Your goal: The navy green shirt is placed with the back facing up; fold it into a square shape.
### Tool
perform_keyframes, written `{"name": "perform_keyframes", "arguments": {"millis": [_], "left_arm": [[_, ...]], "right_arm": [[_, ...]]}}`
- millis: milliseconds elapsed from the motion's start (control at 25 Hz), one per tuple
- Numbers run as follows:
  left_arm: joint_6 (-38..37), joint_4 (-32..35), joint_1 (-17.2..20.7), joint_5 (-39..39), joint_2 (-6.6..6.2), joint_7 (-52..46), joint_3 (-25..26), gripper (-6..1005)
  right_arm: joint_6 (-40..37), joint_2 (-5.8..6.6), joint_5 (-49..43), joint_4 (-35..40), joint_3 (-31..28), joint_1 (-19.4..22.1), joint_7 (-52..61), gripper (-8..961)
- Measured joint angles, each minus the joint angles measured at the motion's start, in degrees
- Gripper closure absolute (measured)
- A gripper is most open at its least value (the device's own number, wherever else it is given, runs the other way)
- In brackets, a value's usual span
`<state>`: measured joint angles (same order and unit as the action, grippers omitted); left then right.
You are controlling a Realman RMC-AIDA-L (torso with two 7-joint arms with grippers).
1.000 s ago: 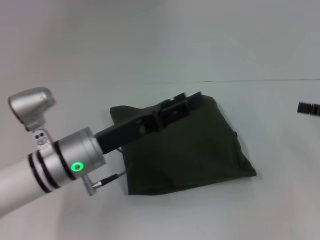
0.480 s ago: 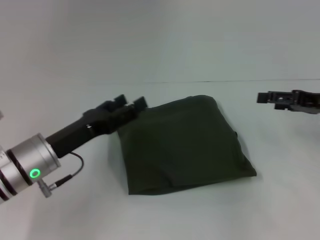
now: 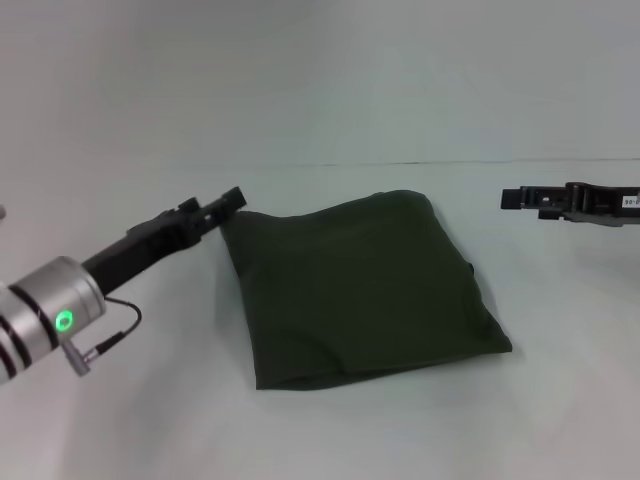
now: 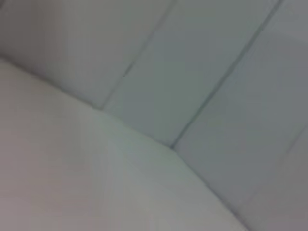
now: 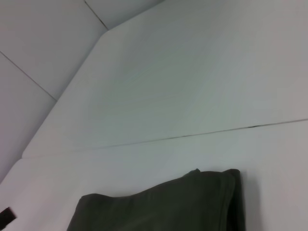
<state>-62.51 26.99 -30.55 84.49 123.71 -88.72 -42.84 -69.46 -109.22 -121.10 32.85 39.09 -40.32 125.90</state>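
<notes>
At the table's (image 3: pixel 120 420) centre the navy green shirt (image 3: pixel 365 290) lay folded into a rough square, plain side up, with the left gripper (image 3: pixel 222 205) just beside its far-left corner, holding nothing, finger state unclear, and the right gripper (image 3: pixel 520 199) well off to the right, likewise unclear.

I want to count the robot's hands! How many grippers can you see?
2. The left gripper is by the shirt's far left corner; the right gripper hovers off the shirt's right side.
</notes>
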Motion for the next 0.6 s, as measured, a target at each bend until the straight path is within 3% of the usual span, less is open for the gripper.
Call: {"name": "perform_keyframes", "arguments": {"millis": [40,200,600], "left_arm": [[4.52,-0.12,-1.34,1.58,-0.57,-5.39,-0.93,62],[8.59,-0.44,-3.79,6.41,-1.44,-12.82,-1.38,62],[18.26,-2.57,-9.22,14.12,-1.69,-24.32,-2.22,63]], "right_arm": [[-0.01,-0.07,0.0,0.0,0.01,0.08,-0.03,55],[-0.05,-0.17,-0.05,-0.03,0.02,0.35,-0.05,57],[-0.05,-0.43,-0.12,0.06,0.21,0.86,-0.3,59]]}}
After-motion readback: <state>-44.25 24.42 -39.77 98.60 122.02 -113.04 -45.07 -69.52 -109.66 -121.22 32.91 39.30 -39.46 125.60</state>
